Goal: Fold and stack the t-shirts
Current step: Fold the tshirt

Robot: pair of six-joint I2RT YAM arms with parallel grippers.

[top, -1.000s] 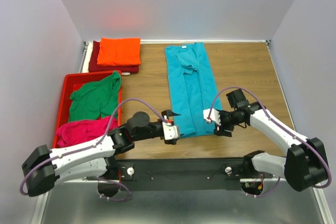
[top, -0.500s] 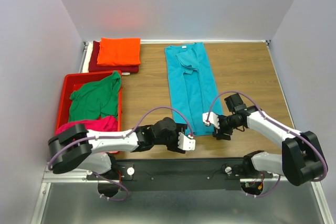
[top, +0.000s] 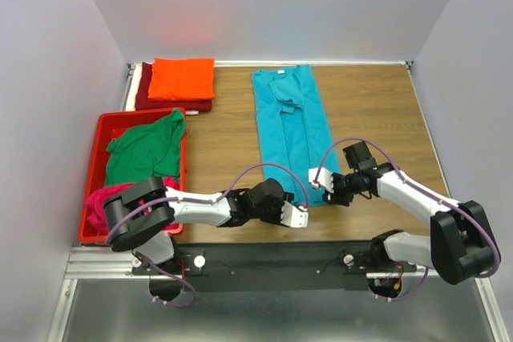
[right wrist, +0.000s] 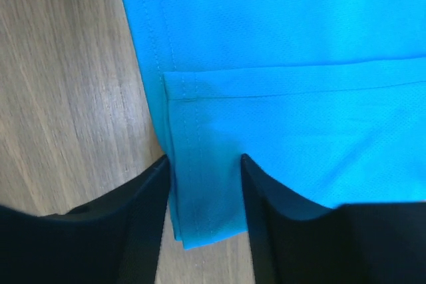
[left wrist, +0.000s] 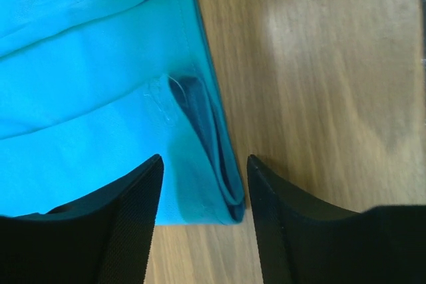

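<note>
The turquoise t-shirt (top: 290, 135) lies on the table as a long strip folded lengthwise, collar at the far end. My left gripper (top: 298, 215) is at its near hem; in the left wrist view, the left gripper (left wrist: 204, 161) is open and straddles a folded corner of the turquoise shirt (left wrist: 100, 98). My right gripper (top: 319, 182) sits at the near right edge; in the right wrist view, the right gripper (right wrist: 204, 157) is open with the hem corner of the shirt (right wrist: 279, 44) between its fingers. Neither pair of fingers presses the cloth.
A folded orange shirt (top: 183, 78) lies on a dark red one (top: 172, 103) at the back left. The red crate (top: 94, 167) at the left holds a green shirt (top: 144, 150) and a magenta one (top: 116, 198). Bare wood (top: 377, 118) lies right of the turquoise shirt.
My left arm has come down to the shirt's near hem. The right gripper has shifted slightly onto the hem corner. Both pairs of jaws have narrowed.
</note>
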